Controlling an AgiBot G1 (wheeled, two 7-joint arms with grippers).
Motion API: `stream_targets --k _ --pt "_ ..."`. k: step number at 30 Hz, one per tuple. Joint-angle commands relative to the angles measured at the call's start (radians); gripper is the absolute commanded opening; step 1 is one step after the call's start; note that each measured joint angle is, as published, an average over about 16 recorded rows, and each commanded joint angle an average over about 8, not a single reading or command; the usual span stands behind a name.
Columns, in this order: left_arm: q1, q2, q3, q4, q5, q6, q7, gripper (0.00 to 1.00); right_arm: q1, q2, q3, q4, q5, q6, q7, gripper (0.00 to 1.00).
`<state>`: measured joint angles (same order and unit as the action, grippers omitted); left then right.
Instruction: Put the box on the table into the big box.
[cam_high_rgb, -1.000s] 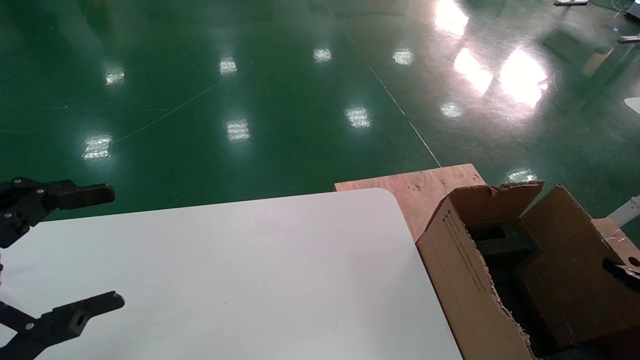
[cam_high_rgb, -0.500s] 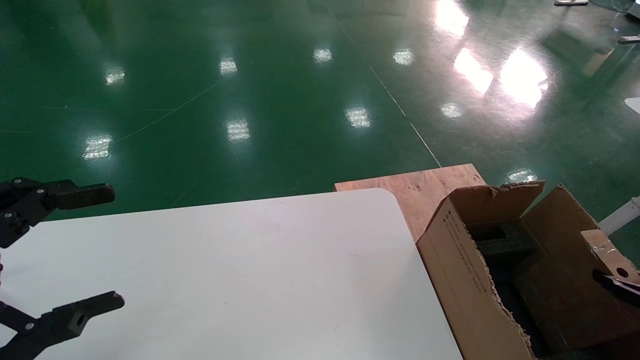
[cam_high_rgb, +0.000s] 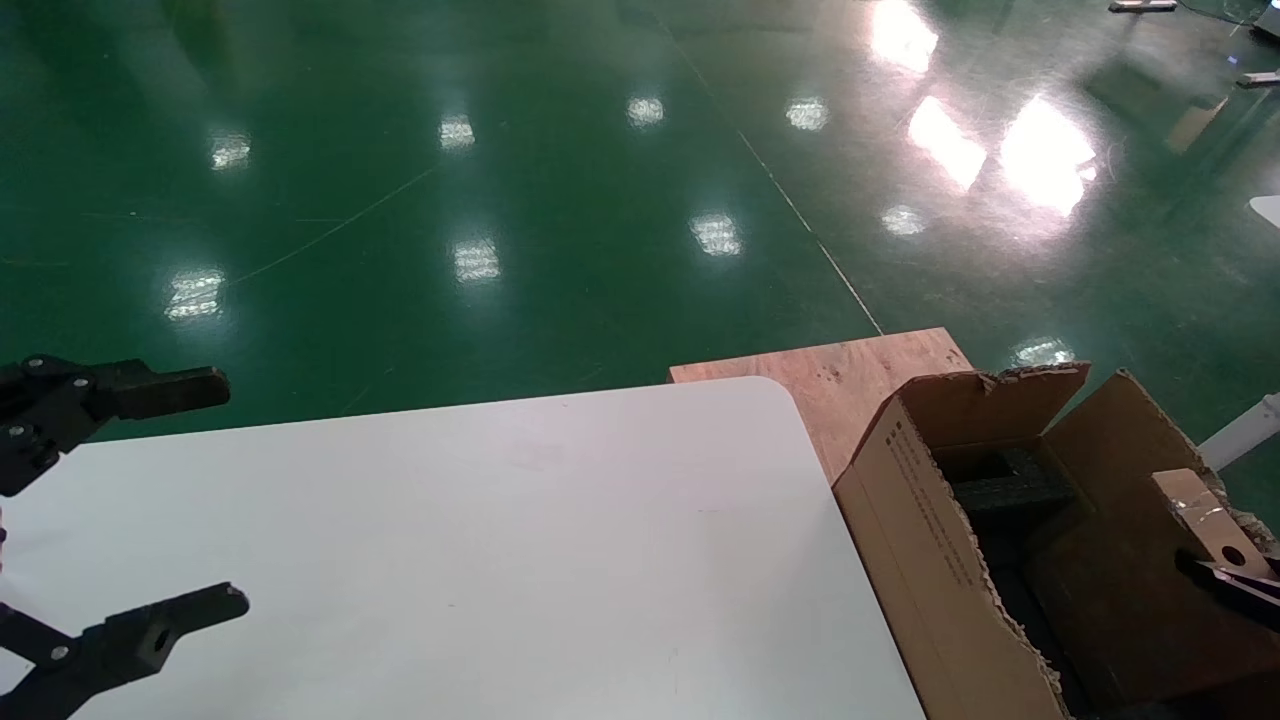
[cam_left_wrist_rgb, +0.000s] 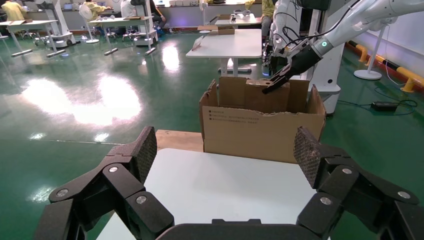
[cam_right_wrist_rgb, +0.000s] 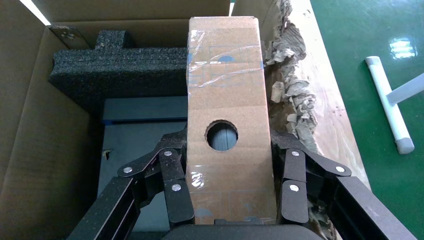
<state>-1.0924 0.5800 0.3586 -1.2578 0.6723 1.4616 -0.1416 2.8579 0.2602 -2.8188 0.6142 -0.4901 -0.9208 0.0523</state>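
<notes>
Box (cam_right_wrist_rgb: 227, 115), small and taped with a round hole in its broad face, sits clamped between the fingers of my right gripper (cam_right_wrist_rgb: 227, 172), held over the open big box (cam_high_rgb: 930, 540) near its torn far wall; whether it touches that ragged edge I cannot quite tell. Beneath it lies black foam (cam_right_wrist_rgb: 120, 62). My left gripper (cam_high_rgb: 150, 500) hovers parked over the white table (cam_high_rgb: 500, 560), jaws spread wide. Beyond the table's corner a plywood board (cam_high_rgb: 840, 370) sits raised above the green floor (cam_high_rgb: 500, 150), under the big box.

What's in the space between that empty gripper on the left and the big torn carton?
Only bare white table; the head view shows nothing lying between the open left gripper and the big box.
</notes>
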Motion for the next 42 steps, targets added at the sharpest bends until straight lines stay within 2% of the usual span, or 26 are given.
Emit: stream_targets --k 1,6,7,8,14,15,16,42 --pt "0.000 0.000 0.000 0.000 0.000 0.000 0.000 1.00 0.001 0.001 -0.001 0.007 -0.005 0.005 0.003 0.00" --pt "0.000 0.000 0.000 0.000 0.000 0.000 0.000 1.00 0.001 -0.002 0.001 0.011 -0.011 0.011 0.008 0.00" --pt "0.000 0.000 0.000 0.000 0.000 0.000 0.000 1.00 0.001 -0.002 0.001 0.011 -0.012 0.012 0.008 0.05" --pt "0.000 0.000 0.000 0.000 0.000 0.000 0.000 1.00 0.001 -0.003 0.002 0.012 -0.013 0.012 0.007 0.15" --pt "0.000 0.000 0.000 0.000 0.000 0.000 0.000 1.00 0.000 -0.007 0.002 0.013 -0.019 0.011 0.000 0.90" --pt "0.000 0.000 0.000 0.000 0.000 0.000 0.000 1.00 0.000 -0.007 0.002 0.013 -0.020 0.011 -0.001 0.98" --pt "0.000 0.000 0.000 0.000 0.000 0.000 0.000 1.00 0.000 -0.008 0.002 0.013 -0.020 0.011 -0.001 1.00" --pt "0.000 0.000 0.000 0.000 0.000 0.000 0.000 1.00 -0.003 -0.008 0.003 0.013 -0.020 0.010 -0.001 1.00"
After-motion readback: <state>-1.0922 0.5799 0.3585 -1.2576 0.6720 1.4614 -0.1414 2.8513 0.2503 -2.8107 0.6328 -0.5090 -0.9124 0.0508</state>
